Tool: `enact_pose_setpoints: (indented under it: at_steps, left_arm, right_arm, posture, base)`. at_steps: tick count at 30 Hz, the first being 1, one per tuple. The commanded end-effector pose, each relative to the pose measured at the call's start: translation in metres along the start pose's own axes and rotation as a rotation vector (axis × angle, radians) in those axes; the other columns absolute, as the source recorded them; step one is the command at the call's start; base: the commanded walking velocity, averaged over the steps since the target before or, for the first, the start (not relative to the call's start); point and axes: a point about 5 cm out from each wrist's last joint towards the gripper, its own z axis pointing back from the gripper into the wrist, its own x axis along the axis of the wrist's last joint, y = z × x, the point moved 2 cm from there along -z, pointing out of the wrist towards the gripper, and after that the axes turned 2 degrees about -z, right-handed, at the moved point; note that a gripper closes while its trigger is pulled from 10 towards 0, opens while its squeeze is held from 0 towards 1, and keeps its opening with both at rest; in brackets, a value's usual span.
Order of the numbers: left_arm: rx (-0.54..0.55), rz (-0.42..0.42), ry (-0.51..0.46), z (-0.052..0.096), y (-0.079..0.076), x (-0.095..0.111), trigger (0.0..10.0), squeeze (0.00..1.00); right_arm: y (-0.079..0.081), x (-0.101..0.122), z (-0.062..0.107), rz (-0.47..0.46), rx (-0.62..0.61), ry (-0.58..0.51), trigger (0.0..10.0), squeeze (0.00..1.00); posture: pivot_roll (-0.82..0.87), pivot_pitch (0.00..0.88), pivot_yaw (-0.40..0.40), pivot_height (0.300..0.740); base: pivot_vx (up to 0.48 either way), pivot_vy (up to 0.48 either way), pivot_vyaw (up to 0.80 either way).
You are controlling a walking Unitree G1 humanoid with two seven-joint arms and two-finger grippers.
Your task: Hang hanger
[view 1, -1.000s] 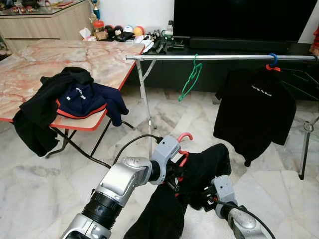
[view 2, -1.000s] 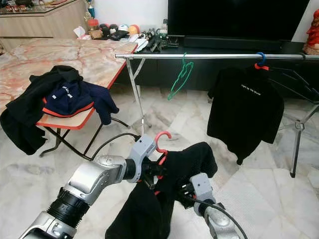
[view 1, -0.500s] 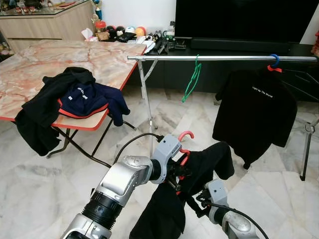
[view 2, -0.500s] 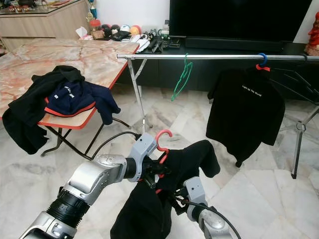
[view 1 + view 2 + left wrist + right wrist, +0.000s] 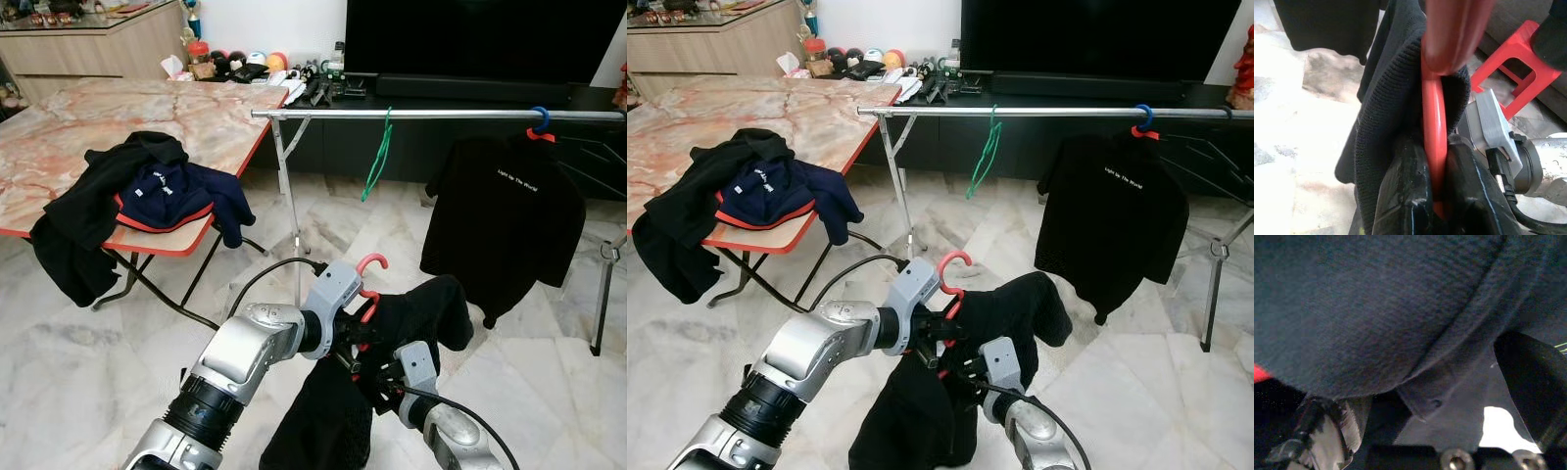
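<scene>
my left gripper (image 5: 1432, 196) is clamped on the red hanger (image 5: 369, 279), which carries a black garment (image 5: 411, 328) low in front of the rail (image 5: 431, 115). my right gripper (image 5: 384, 375) presses into the cloth; i cannot tell its opening.

Table (image 5: 118, 108) with clothes pile (image 5: 137, 201) at left; rail (image 5: 431, 115) ahead carrying 2 hangers, shirt (image 5: 505, 220) on right one; TV unit (image 5: 470, 93) behind, probably.

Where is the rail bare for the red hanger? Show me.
Widest bare stretch: the rail between the green hanger and the black T-shirt. A shorter one runs from the rail's left end to the green hanger. It is crowded at the T-shirt.
</scene>
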Motion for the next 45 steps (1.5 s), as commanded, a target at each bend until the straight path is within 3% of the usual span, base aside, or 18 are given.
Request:
enact_pose_setpoints:
  at_steps: [1,6,7,8,9,18,26,37,42,45]
  left_arm:
    - [-0.030,-0.028,-0.044,0.001,-0.006,0.016,10.0,0.00]
    - [-0.028,-0.027,-0.044,0.001,-0.007,0.016,10.0,0.00]
    - [-0.027,-0.027,-0.043,0.002,-0.006,0.016,10.0,0.00]
    - [-0.027,-0.027,-0.043,0.002,-0.006,0.016,10.0,0.00]
    - [-0.026,-0.027,-0.043,0.002,-0.006,0.017,10.0,0.00]
    - [-0.013,-0.025,-0.037,0.002,-0.004,0.014,10.0,0.00]
    - [-0.006,-0.027,-0.033,0.002,-0.002,0.013,10.0,0.00]
    - [-0.015,-0.040,-0.027,0.004,-0.003,0.012,10.0,0.00]
    - [-0.040,-0.111,-0.001,0.012,-0.001,0.005,10.0,0.00]
    - [-0.020,-0.172,0.083,0.019,0.008,-0.013,10.0,0.00]
  right_arm:
    - [0.003,0.001,-0.003,-0.018,-0.002,0.003,10.0,0.00]
    - [0.000,0.005,-0.005,0.036,-0.058,-0.002,10.0,0.00]
    - [-0.007,0.005,-0.003,0.029,-0.132,-0.007,2.9,0.00]
    - [-0.007,0.005,-0.003,0.029,-0.132,-0.007,2.9,0.00]
    - [-0.013,0.005,-0.001,0.015,-0.173,-0.014,0.0,0.00]
    - [-0.027,-0.011,0.012,-0.013,-0.202,0.044,0.0,0.00]
    - [-0.029,-0.016,0.012,-0.016,-0.240,0.086,0.0,0.00]
    - [-0.027,-0.007,0.008,-0.028,-0.266,0.032,0.0,0.00]
    - [-0.041,0.006,0.013,-0.036,-0.303,-0.043,0.0,0.00]
    - [-0.053,0.022,0.014,-0.022,-0.338,-0.096,0.0,0.00]
  posture:
    - [-0.01,0.042,0.016,0.740]
    - [0.00,0.045,0.013,0.740]
    - [0.00,0.046,0.013,0.740]
    - [0.00,0.046,0.013,0.740]
    - [0.00,0.049,0.013,0.740]
    - [-0.01,0.052,0.014,0.740]
    - [0.00,0.051,0.014,0.740]
    - [0.00,0.051,0.014,0.740]
    - [0.00,0.052,0.014,0.740]
    - [0.01,0.054,0.013,0.740]
  base:
    - [0.000,0.000,0.00]
    - [0.000,0.000,0.00]
    - [0.000,0.000,0.00]
    - [0.000,0.000,0.00]
    - [0.000,0.000,0.00]
    - [0.000,0.000,0.00]
    - [0.000,0.000,0.00]
    - [0.000,0.000,0.00]
    - [0.000,0.000,0.00]
    - [0.000,0.000,0.00]
